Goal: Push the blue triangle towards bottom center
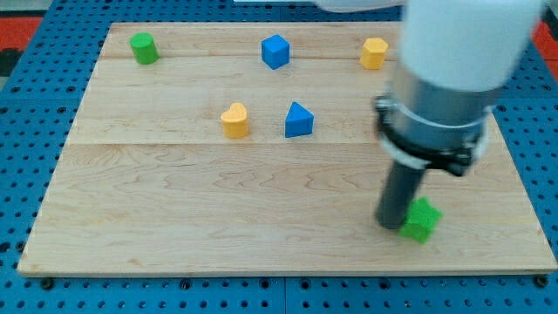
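The blue triangle point(298, 120) sits on the wooden board point(174, 201) just above the middle, right of a yellow heart-shaped block point(234, 120). My tip point(391, 225) rests on the board at the lower right, touching the left side of a green star-shaped block point(422, 219). The tip is well to the right of and below the blue triangle. The arm's grey and white body point(453, 70) covers the board's upper right.
A blue cube point(275, 51) lies at the top centre, a yellow hexagonal block point(374, 52) at the top right, and a green cylinder point(144, 48) at the top left. A blue pegboard point(26, 131) surrounds the board.
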{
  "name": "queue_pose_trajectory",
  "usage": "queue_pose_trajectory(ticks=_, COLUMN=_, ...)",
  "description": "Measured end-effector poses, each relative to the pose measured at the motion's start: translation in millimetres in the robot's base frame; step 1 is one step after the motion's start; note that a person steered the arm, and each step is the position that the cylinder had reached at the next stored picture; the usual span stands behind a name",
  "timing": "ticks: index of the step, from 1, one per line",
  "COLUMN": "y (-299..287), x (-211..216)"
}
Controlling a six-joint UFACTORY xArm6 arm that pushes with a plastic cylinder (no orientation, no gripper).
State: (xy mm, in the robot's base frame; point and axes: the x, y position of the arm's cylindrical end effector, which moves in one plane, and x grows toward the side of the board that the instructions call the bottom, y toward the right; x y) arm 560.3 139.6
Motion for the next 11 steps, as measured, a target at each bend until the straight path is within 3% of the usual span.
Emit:
queue_pose_trajectory(ticks=1, y=-44, x=-36)
queue_pose_trajectory(ticks=3, y=-44, x=-160)
queue_pose_trajectory(ticks=4, y=-98, x=-174)
queue_pose_trajectory(ticks=6, y=-167, x=-110)
queue_pose_trajectory(ticks=7, y=-177, x=-128)
queue_pose_trajectory(ticks=9, y=-186, x=-40)
queue_pose_trajectory(ticks=11, y=-166, x=-35)
